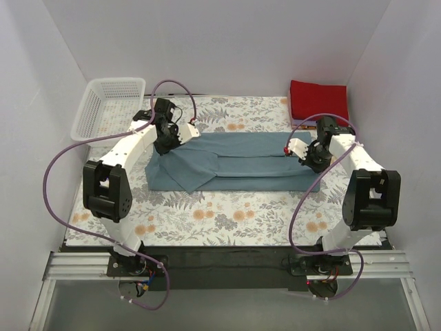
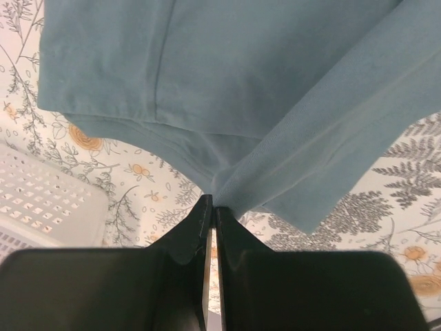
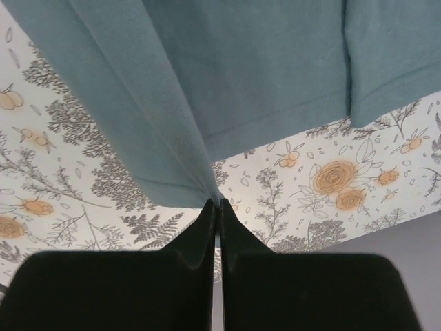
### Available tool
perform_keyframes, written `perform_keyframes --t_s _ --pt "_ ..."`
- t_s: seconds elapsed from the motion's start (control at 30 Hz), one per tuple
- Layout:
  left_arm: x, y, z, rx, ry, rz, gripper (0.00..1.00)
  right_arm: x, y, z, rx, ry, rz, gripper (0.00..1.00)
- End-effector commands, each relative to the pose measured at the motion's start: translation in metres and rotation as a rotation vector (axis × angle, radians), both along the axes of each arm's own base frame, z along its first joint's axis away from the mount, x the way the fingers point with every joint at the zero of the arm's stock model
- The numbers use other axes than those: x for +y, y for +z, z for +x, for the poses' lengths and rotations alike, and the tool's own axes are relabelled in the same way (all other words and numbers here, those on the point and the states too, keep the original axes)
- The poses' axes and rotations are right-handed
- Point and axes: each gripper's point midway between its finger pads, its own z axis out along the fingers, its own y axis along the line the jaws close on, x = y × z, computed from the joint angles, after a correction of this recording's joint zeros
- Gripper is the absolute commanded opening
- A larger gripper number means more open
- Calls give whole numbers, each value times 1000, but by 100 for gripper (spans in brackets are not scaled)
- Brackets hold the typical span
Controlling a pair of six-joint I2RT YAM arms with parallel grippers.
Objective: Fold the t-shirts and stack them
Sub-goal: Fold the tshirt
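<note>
My left end effector [image 2: 212, 207] is pressed together on a bunched edge of the slate-blue t-shirt [image 1: 238, 164], at its left end. My right end effector [image 3: 216, 203] pinches the same shirt at its right end, with no gap between the fingers. The shirt lies long and partly folded between the two, in the middle of the floral tablecloth [image 1: 207, 217]. The folded red t-shirt [image 1: 318, 100] sits in the far right corner. The white mesh basket [image 1: 110, 103] stands in the far left corner.
</note>
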Motion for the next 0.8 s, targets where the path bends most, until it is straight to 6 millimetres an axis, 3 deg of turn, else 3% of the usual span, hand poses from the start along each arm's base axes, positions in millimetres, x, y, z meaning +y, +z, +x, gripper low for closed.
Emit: perform_keyframes --t_s 0.0,0.4,0.77 --pt "2 16 29 -88 -16 -22 0 -1 7 21 -21 25 3 1" --pt "-7 2 76 -126 -54 -8 0 -3 -13 36 30 34 -10 1" --pt "-1 -18 80 -96 -50 9 0 -5 -21 44 48 35 -20 1"
